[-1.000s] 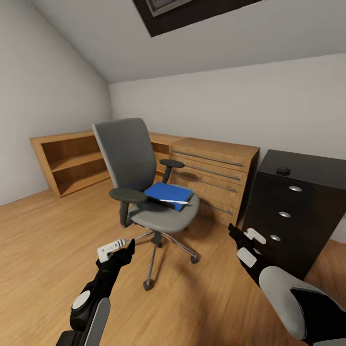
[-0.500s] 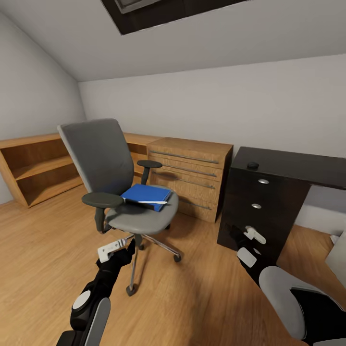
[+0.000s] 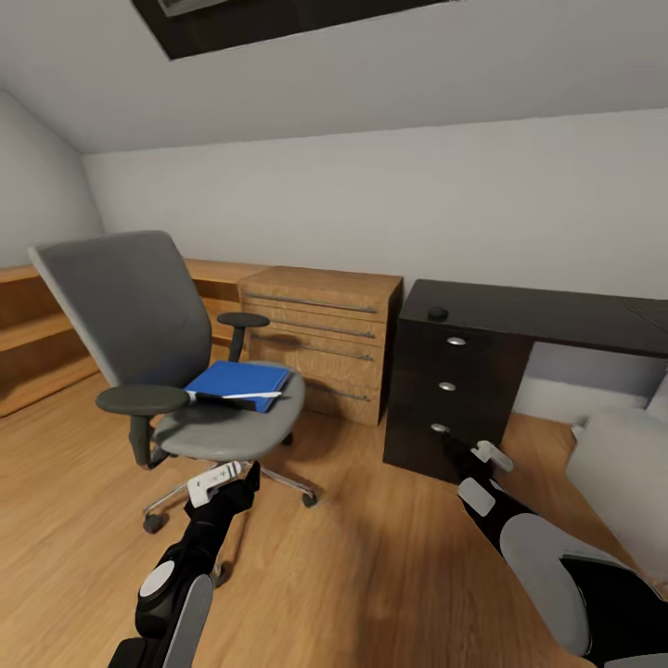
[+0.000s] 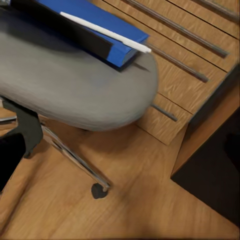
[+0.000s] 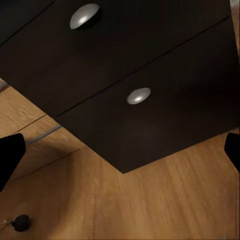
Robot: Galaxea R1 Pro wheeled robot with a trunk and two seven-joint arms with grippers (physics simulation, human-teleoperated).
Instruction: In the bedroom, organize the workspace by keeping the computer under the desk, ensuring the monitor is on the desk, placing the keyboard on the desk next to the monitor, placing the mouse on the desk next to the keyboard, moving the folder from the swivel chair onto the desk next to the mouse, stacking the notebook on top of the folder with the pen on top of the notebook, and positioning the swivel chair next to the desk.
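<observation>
We hold both arms forward and low over the wood floor [image 3: 371, 575]. The left claw [image 3: 227, 478] sits at 7 o'clock, the right claw [image 3: 468, 455] at 5 o'clock; the right one is spread wide, the left one's state we cannot tell. The folder [image 3: 237, 380] lies on the swivel chair [image 3: 139, 315] seat at 9 o'clock. The table [image 3: 520, 315] stands at 3 o'clock, beside the oak drawer unit [image 3: 320, 325].

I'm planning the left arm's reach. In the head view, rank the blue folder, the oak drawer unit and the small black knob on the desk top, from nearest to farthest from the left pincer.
1. Blue folder, on the chair seat just beyond the left pincer.
2. Oak drawer unit, behind the chair against the wall.
3. Black knob, on the desk top, off to the right.
</observation>
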